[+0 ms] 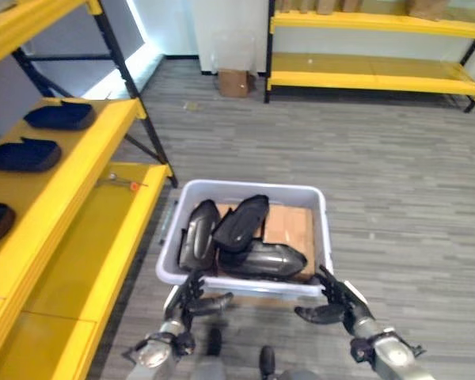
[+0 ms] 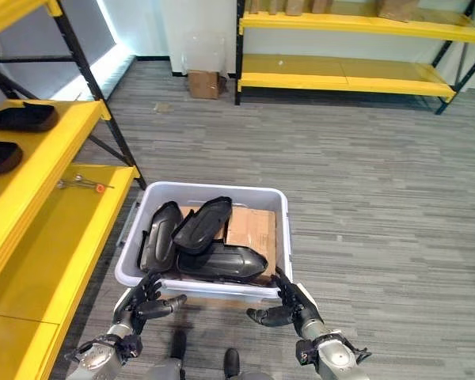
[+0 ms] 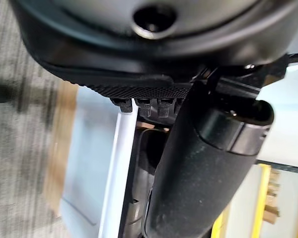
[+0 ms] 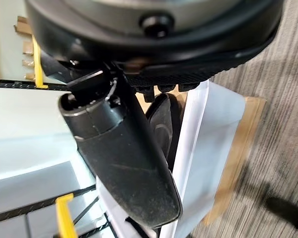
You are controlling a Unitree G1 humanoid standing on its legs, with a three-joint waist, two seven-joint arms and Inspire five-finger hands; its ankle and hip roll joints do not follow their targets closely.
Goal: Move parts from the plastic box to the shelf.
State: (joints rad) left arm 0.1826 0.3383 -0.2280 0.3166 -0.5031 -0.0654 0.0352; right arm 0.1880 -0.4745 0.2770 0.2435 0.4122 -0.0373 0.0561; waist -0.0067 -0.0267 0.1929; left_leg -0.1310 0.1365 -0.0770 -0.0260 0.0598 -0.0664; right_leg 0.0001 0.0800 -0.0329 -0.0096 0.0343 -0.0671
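Left hand [image 1: 191, 299] and right hand [image 1: 332, 305], fingers spread, sit at the near rim of the plastic box [image 1: 245, 192] on grey plank floor [image 1: 396, 182]; yellow shelf [image 1: 103, 229] stands left.

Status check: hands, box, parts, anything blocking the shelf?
Left hand and right hand open at the near rim of the plastic box, holding nothing. Three black parts still inside on cardboard. Shelf at left, nothing blocking.

I note the plastic box [image 1: 171, 261]: pale, smooth, slightly glossy. Parts [image 1: 245, 237] inside look like dark glossy moulded plastic (highlights on the curves), lying on matt brown cardboard [image 1: 289, 226]. Shelf [image 1: 103, 237]: yellow painted boards, dark metal uprights. Floor [image 1: 380, 174]: grey, matt, wood-grain planks.
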